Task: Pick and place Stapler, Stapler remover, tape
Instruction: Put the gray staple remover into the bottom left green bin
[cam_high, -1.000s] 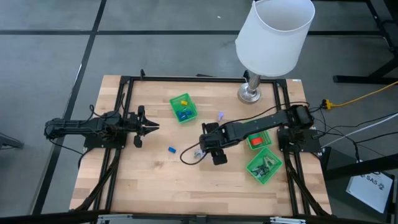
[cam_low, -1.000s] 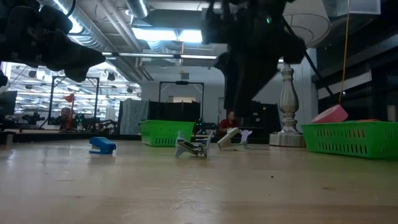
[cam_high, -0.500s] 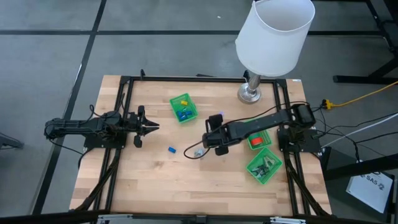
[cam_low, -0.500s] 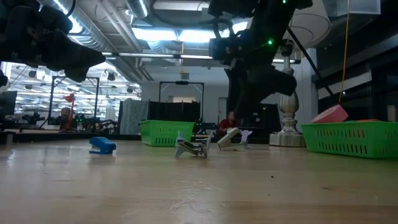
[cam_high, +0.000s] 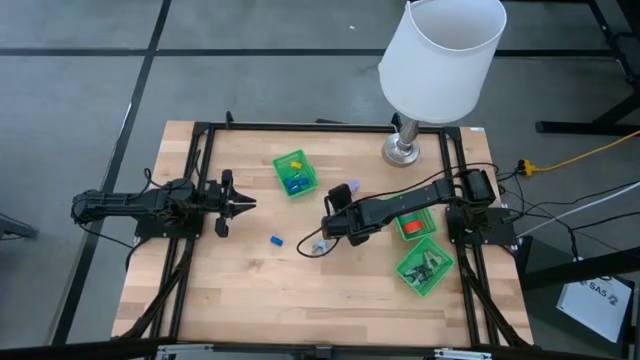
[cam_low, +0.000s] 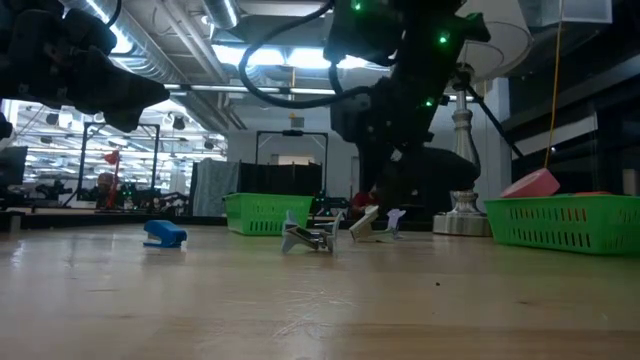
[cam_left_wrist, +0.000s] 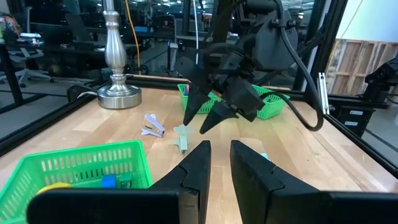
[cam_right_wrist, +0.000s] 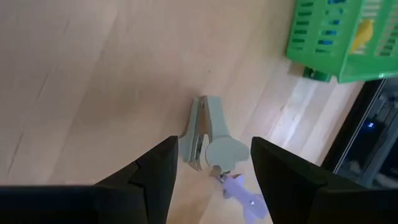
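Note:
My right gripper (cam_right_wrist: 214, 146) is open and points down over a pale green staple remover (cam_right_wrist: 208, 134), one finger on each side, not touching it. A purple staple remover (cam_right_wrist: 239, 190) lies right beside it on the wood. In the low view the right gripper (cam_low: 385, 195) hangs just above the pale remover (cam_low: 368, 222). A silver staple remover (cam_low: 310, 238) and a small blue stapler (cam_high: 276, 240) lie nearer the table's near edge. A red tape roll (cam_high: 412, 228) sits in a basket. My left gripper (cam_high: 250, 205) waits at the left, its fingers a narrow gap apart.
A green basket (cam_high: 293, 173) holding yellow and blue blocks stands toward the far edge. Another green basket (cam_high: 425, 265) with dark items sits near the right arm's base. A lamp (cam_high: 403, 148) stands at the far right. Bare wood lies along the near edge.
My right gripper has moved from near the silver remover toward the far edge, has turned about, and has come down over the pale green staple remover. Nothing on the table has moved.

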